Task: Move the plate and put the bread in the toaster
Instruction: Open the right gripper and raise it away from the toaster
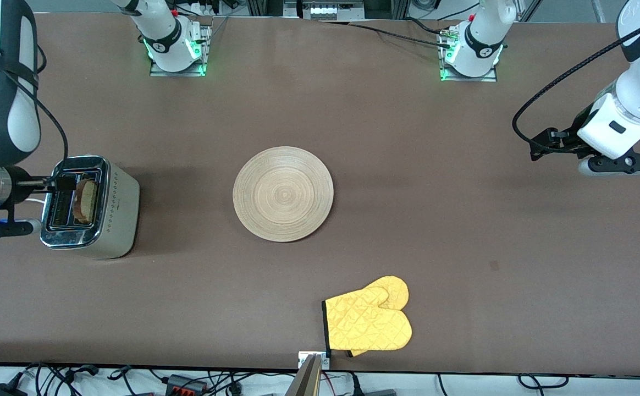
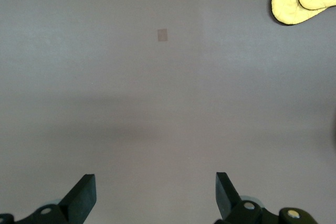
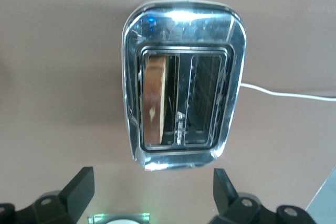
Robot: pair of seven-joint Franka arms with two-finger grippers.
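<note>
Inside one slot of the boxy chrome-topped toaster point(image 1: 90, 207) stood the brown-crusted bread slice point(image 3: 155, 99); over the toaster hung the right gripper point(image 3: 152, 190), fingers released. Toward the left arm's end from it lay the round tan wooden plate point(image 1: 283, 193), and farther that way the left gripper point(image 2: 156, 195) waited, fingers spread wide.

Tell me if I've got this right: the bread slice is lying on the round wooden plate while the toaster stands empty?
Not quite. The bread stands in one slot of the toaster, as the right wrist view shows; the wooden plate is bare.

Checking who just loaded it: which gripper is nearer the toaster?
Right. The right gripper hangs open directly over the toaster, whose slot holds the bread. The left gripper waits open over bare table at the left arm's end.
</note>
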